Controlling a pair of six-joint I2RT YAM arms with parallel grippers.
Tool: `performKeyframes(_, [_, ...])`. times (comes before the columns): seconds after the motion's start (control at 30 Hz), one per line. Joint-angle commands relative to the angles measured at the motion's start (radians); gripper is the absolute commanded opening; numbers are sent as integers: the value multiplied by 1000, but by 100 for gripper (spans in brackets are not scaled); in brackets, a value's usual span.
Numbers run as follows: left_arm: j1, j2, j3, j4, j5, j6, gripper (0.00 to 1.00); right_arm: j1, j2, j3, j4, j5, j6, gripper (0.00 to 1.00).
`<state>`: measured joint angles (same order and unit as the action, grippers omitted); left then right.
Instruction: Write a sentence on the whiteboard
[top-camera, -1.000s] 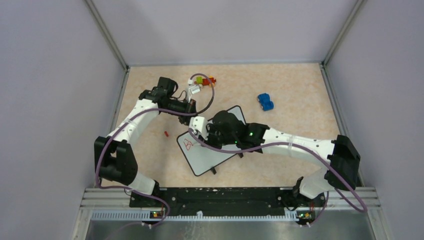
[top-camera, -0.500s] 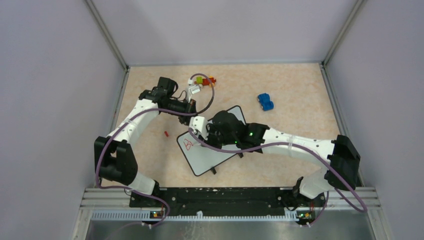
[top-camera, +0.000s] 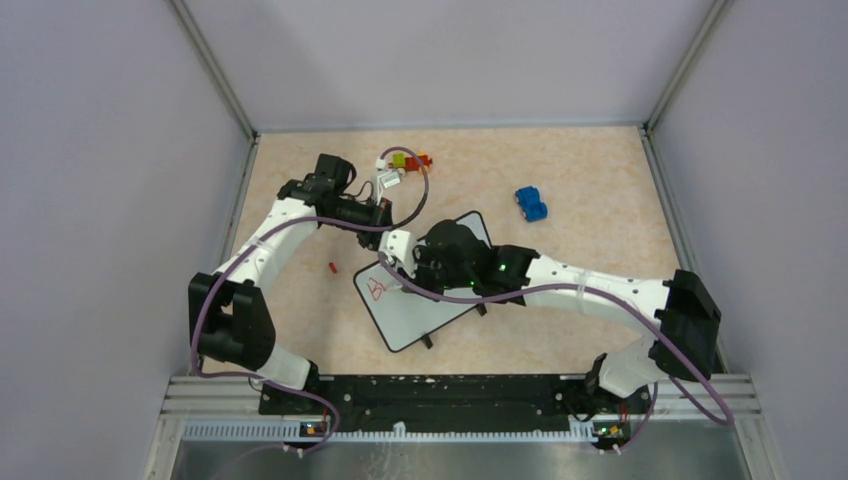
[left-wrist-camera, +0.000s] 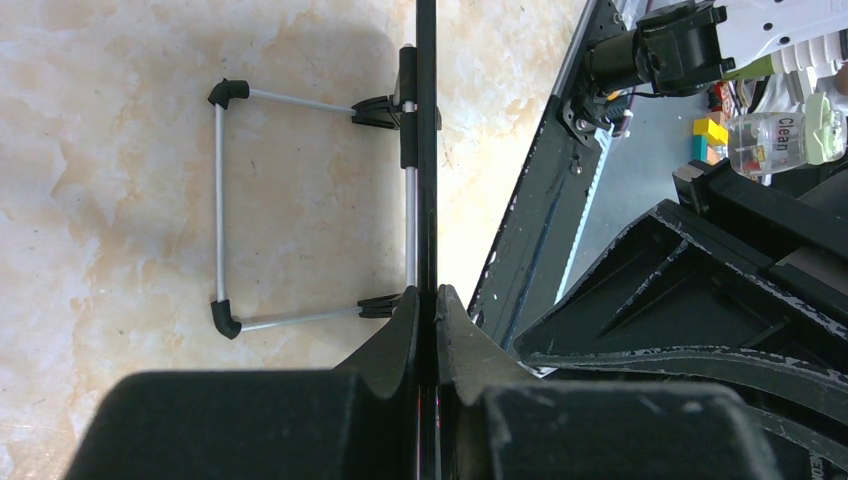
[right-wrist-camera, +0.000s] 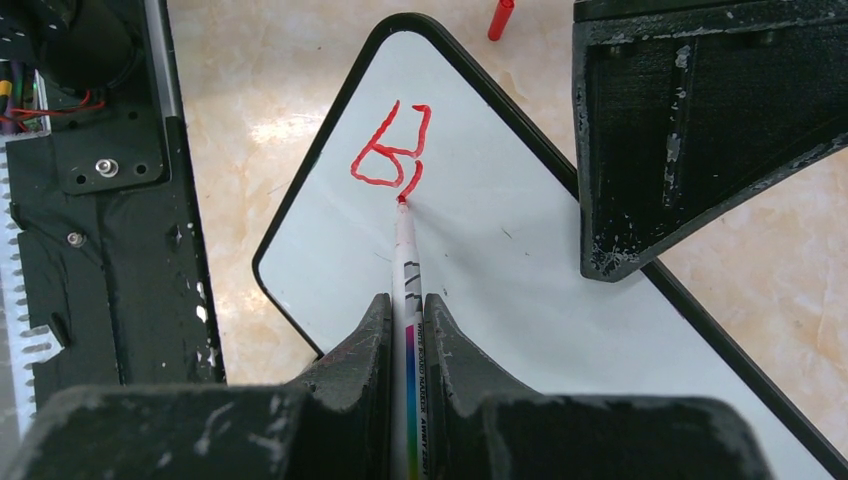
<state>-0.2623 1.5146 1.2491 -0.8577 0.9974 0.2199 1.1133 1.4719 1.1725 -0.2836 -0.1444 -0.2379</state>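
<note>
Red lettering (right-wrist-camera: 390, 150) is only beginning on the board (top-camera: 410, 322), propped up mid-table. The right gripper (right-wrist-camera: 405, 305) is pinching the marker (right-wrist-camera: 407, 250), tip touching beside the strokes. The left gripper (left-wrist-camera: 427, 300) is clamping tight on the board's edge, likely steadying it against the pen.

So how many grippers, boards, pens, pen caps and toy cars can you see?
Grippers: 2 (left gripper, right gripper)
whiteboard: 1
marker: 1
red cap: 1
blue toy car: 1
Total: 6
</note>
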Motion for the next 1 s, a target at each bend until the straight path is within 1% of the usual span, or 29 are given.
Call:
performKeyframes(0.0, [-6,-8,-2,-14,27,10,0,-24,-22,51,42,16,14,0])
performKeyframes(0.73, [-6,-13,-2,-12,23,7,0,-41,-37,69,45,3,33,0])
performKeyframes(0.97, [-6,-10,-2,-13,24,7,0,-50,-53,52,38,6,28,0])
